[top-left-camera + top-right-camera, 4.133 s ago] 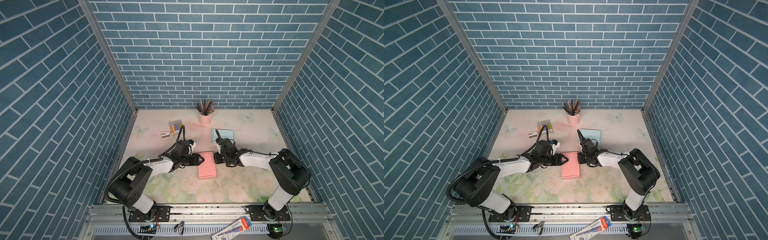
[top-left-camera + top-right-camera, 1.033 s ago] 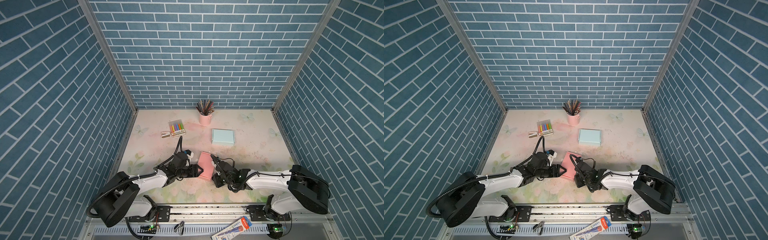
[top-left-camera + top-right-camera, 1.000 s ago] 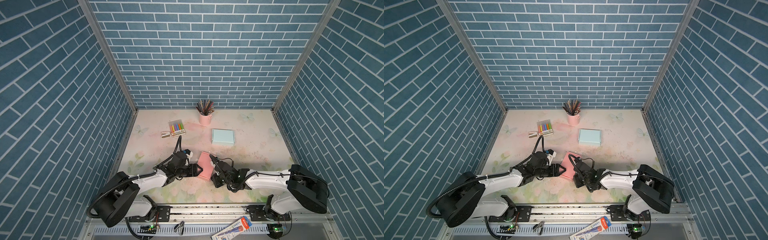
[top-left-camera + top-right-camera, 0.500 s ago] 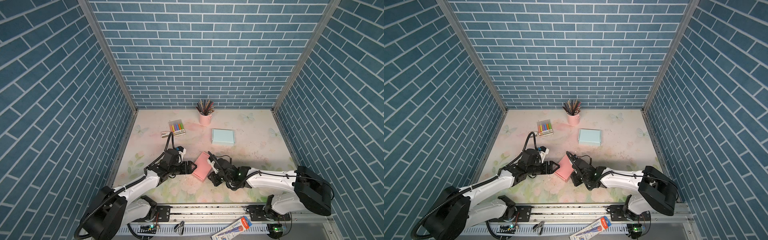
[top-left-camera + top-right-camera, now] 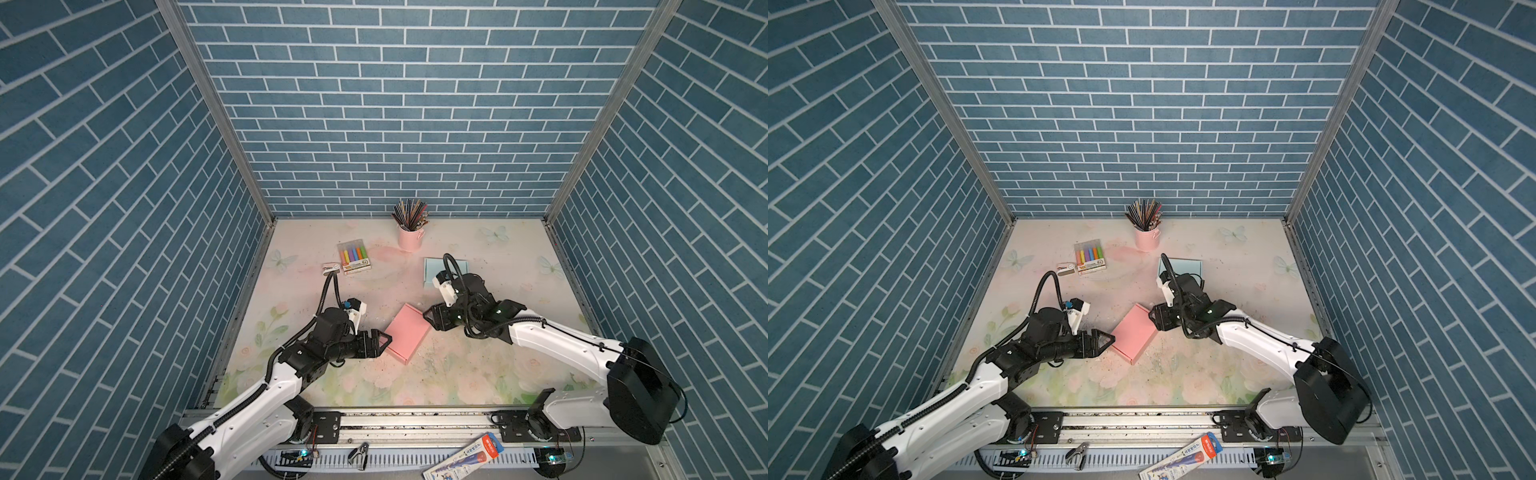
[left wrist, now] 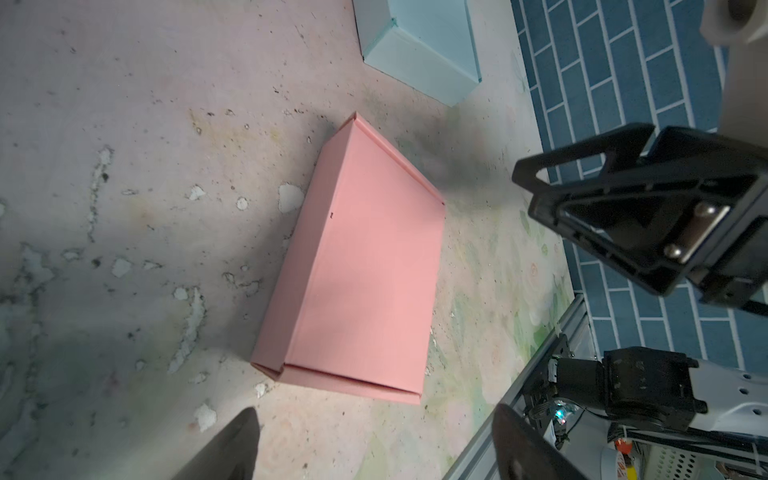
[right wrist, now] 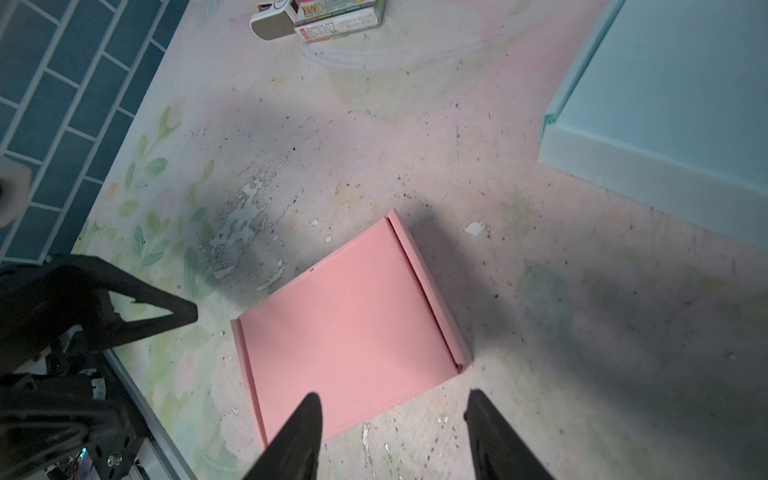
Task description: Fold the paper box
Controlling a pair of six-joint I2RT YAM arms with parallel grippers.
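- Two pincers flank the flat, closed pink paper box [image 5: 407, 333], which lies on the floral-printed table [image 5: 478, 374] about midway between the arms. In both top views it sits at a slant to the table's edges.
- On my left wrist feed the pink paper box [image 6: 365, 266] rests flat on the table with its lid down and its flaps tucked in.
- My left pincer [image 5: 385, 341] stands wide with nothing between its fingers. It is raised, just beside the box's left corner, and does not touch it.
- My right pincer [image 5: 432, 320] is parted too, at a narrower gap, close to the box's far right corner.
- On the right wrist feed one fingertip [image 7: 307, 424] overlaps the box's edge while the other hangs over bare table, so I see no grip on the box.
- A light blue box [image 5: 446, 272] lies behind the right arm, which partly hides it in both top views.
- Near the back wall stands a pink cup [image 5: 409, 239] full of pencils.
- To the cup's left lies a pack of coloured markers [image 5: 354, 257], with a small white stapler [image 5: 331, 269] just beside it.
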